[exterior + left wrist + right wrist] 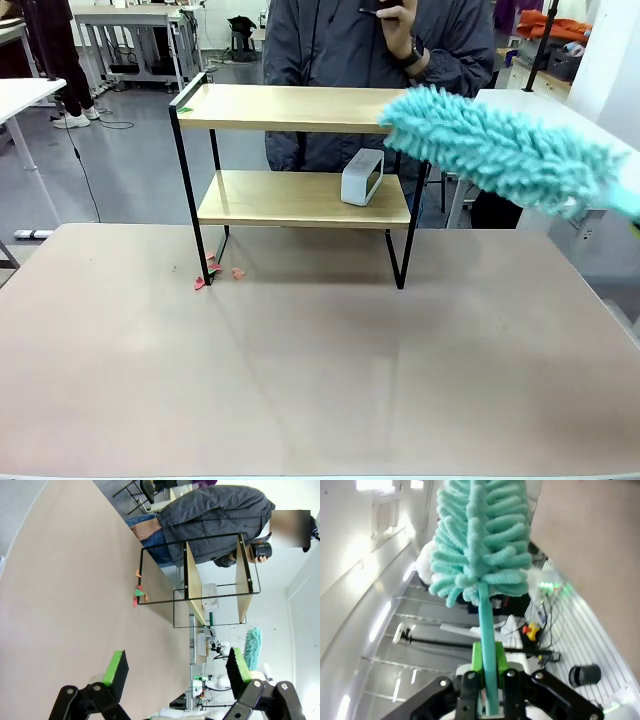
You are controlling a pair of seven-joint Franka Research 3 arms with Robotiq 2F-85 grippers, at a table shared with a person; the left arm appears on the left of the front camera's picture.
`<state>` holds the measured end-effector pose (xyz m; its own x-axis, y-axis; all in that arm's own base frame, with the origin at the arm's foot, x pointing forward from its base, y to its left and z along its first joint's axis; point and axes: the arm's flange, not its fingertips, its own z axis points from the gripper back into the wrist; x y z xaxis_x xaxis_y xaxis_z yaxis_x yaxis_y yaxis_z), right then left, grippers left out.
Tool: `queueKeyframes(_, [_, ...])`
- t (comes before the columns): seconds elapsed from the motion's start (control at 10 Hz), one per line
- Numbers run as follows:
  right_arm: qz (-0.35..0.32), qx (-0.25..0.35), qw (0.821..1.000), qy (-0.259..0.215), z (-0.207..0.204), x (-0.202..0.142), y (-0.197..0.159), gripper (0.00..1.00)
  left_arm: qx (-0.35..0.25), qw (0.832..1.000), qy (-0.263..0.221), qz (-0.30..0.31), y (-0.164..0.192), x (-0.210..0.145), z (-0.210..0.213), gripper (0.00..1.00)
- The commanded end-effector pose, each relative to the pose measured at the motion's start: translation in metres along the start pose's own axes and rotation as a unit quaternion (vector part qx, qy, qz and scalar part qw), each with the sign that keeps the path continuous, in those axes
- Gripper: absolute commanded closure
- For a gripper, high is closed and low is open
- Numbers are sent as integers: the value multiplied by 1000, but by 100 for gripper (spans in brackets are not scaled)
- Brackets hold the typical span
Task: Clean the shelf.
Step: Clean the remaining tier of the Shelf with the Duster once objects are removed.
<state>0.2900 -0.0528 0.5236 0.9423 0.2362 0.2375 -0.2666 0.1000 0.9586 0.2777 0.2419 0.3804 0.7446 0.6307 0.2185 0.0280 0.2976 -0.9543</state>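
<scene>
The shelf (290,107), two light wooden boards in a thin black frame, stands at the far middle of the table. A fluffy teal duster (500,150) reaches in from the right, its tip by the right end of the top board. In the right wrist view my right gripper (487,680) is shut on the duster's teal handle (486,630), with the head (480,535) above it. My left gripper (177,672) is open and holds nothing, low over the table. From there the shelf (191,580) appears sideways, some way off, and the duster (252,647) beyond it.
A small white box (361,177) stands on the lower board, toward its right end. Little red and pink scraps (212,270) lie on the table (320,380) by the shelf's front left leg. A person (340,40) stands right behind the shelf.
</scene>
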Motion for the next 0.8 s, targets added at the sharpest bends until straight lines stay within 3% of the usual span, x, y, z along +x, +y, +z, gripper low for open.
queueKeyframes(0.0, [10,-67,998,-16,-51,32,48,88,-12,1000,-6,-10,0,-5,-3,0])
queueKeyframes(0.4, [-7,-216,975,-56,-172,111,97,88,-12,1000,-6,-10,0,-5,-3,0])
queueKeyframes(0.5, [-15,-263,960,-95,-193,117,99,88,-12,1000,-6,-10,0,-5,-3,0])
queueKeyframes(0.6, [-9,-272,959,-82,-182,106,104,88,-12,1000,-6,-10,0,-5,-3,0])
queueKeyframes(0.7, [21,-225,972,-59,-182,108,98,88,-12,1000,-6,-10,0,-5,-3,0])
